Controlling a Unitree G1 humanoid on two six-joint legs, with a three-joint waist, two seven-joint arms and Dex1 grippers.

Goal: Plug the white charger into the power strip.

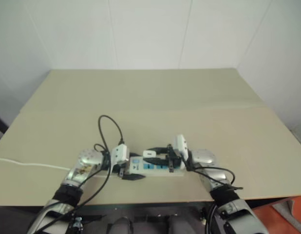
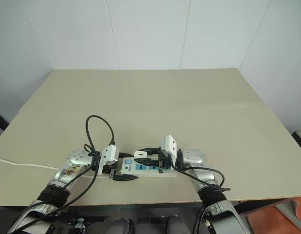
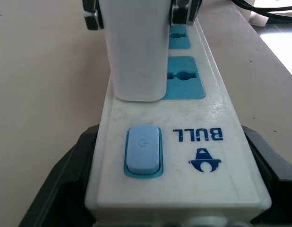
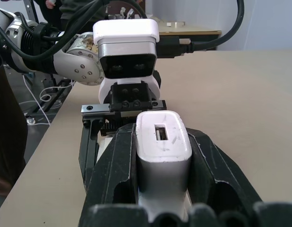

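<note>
Gripping the smooth, rounded white charger [image 4: 163, 142] — right tool [image 4: 163, 175] over the long power strip [image 3: 184, 156].

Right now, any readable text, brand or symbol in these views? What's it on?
"BULL": blue letters on the power strip, at its switch end, upside down in the left wrist view.
Blue logo mark beside it: a figure, no letters.
Power symbol on the blue switch: faint, barely legible.
Small blue print on the strip in the head views: too small to read.
White charger: no text seen.
</note>
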